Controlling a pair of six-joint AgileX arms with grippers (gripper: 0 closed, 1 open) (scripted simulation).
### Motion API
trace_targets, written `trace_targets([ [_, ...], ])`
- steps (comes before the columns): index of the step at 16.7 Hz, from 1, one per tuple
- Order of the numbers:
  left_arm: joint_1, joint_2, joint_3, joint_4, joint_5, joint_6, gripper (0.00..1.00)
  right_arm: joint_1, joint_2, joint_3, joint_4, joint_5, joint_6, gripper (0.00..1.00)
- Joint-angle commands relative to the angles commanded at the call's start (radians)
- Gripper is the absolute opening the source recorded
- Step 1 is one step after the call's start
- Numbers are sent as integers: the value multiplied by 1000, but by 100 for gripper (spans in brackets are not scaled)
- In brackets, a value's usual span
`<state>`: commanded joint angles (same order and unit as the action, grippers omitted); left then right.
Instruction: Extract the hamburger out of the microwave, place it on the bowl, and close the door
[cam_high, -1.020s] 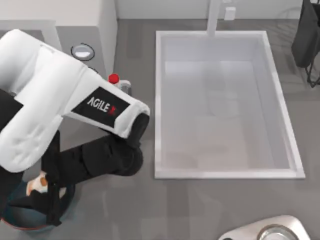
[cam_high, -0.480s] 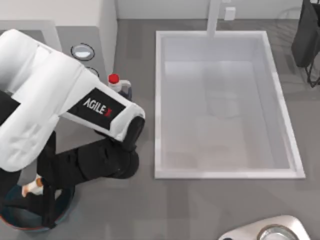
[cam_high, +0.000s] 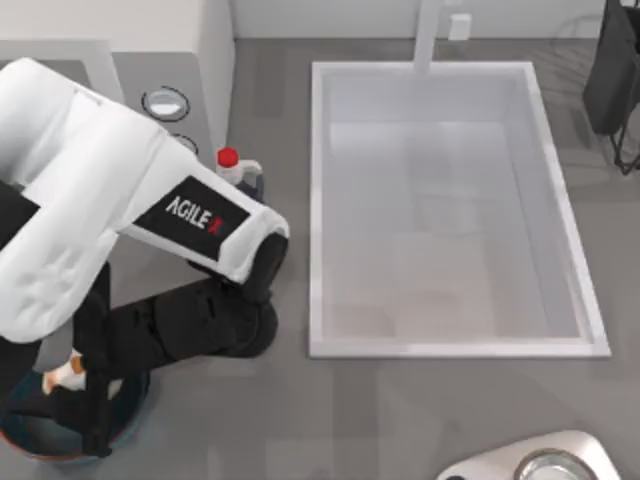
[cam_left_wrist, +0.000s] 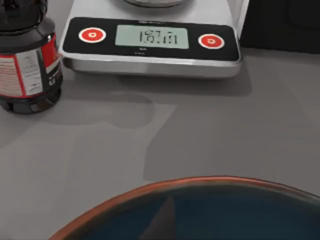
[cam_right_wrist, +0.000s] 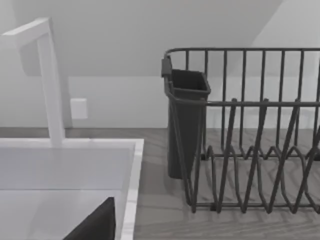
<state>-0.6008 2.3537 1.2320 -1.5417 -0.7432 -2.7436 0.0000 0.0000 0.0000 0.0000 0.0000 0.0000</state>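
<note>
Top view, far left: my left gripper (cam_high: 75, 385) hangs over the bowl (cam_high: 130, 412) with the hamburger (cam_high: 66, 374) low between its jaws; clamped or released, I can't tell. Closing the microwave (cam_high: 190, 60) door remains, I judge.

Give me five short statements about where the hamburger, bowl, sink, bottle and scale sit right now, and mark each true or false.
1. The hamburger is over the bowl at the table's near left corner. True.
2. The sink holds the bowl. False: its basin holds no bowl; the bowl sits at the near left.
3. A red-capped bottle stands between the microwave and the sink. True.
4. The left arm's gripper is above the sink. False: it is over the bowl.
5. The scale has a blank display. False: it shows digits.
</note>
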Motion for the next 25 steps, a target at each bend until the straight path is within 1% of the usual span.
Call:
trace_targets([
  [4,0,0,0,0,0,0,98,0,0,0,0,0,0,100],
  [5,0,0,0,0,0,0,100,0,0,0,0,0,0,100],
  [12,0,0,0,0,0,0,100,0,0,0,0,0,0,100],
  [13,-13,-55,5,-17,-38,-84,100,0,0,0,0,0,0,100],
  [16,-3,-84,-7,-3,-23,-54,100,0,0,0,0,0,0,100],
  [18,21,-154,-39,33,12,17,100,0,0,0,0,0,0,100],
  [20,56,-264,-87,90,62,130,100,0,0,0,0,0,0,100],
  [22,100,-418,-152,168,124,287,100,0,0,0,0,0,0,100],
  [25,177,-701,-275,315,231,600,100,0,0,0,0,0,0,100],
])
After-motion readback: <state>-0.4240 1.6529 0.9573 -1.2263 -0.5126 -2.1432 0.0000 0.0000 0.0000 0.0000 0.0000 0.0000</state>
